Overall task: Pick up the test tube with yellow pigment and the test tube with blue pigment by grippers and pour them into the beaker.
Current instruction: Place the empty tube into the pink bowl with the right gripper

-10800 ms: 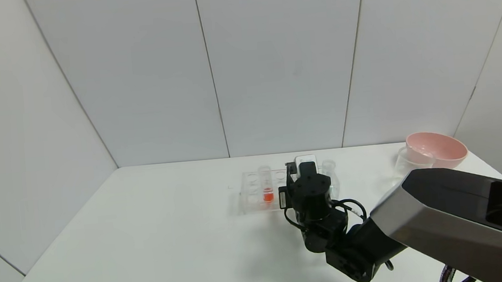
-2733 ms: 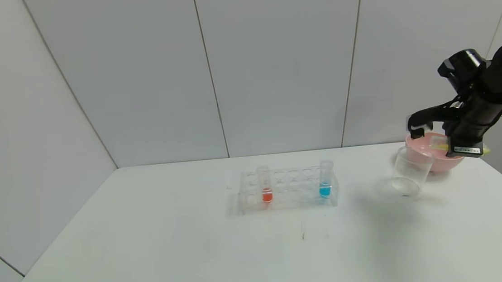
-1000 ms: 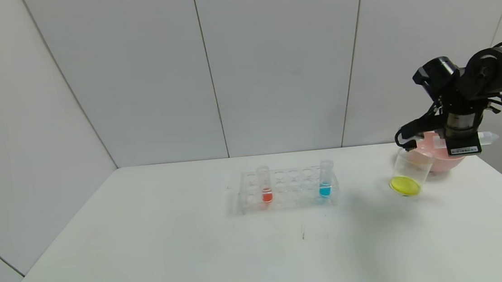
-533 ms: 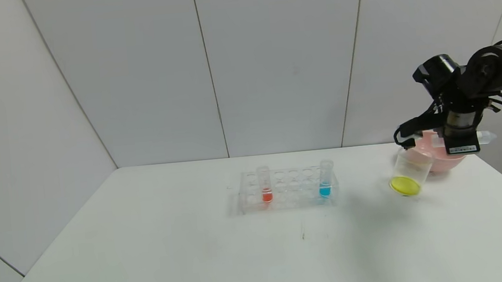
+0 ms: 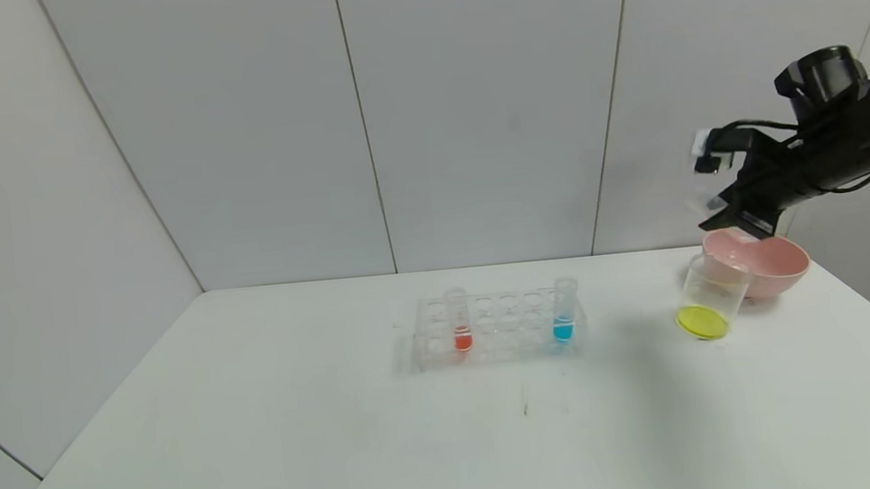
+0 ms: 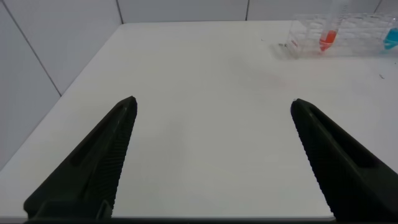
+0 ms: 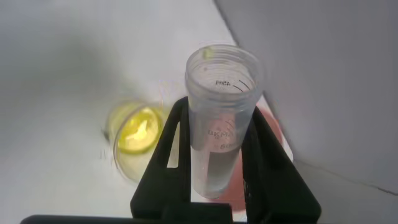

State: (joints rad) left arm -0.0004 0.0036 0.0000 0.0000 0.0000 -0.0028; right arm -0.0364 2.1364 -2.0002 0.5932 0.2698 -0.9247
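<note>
Table: white tabletop (image 5: 342, 442) is filling the lower half of the head view.
Right gripper: black two-fingered claw (image 7: 214, 155) is hovering at the right edge of the head view, above bowl and beaker, pinching the emptied clear tube (image 7: 222, 118).
Left gripper: black jaws (image 6: 211, 155) are spread wide, parked low over the table's left part.
Bowl: pink round bowl (image 5: 779, 262) is sitting at right, just behind the beaker.
Rack: clear plastic tube rack (image 5: 499, 329) is standing mid-frame, holding a red-tinted tube (image 5: 461, 330).
Beaker: small clear cylindrical cup (image 5: 712, 301) is holding yellow liquid.
Blue tube: slim clear tube tinted cyan (image 5: 563, 314) is standing in the rack's right end.
Progress: yellow appears poured; blue is remaining.
</note>
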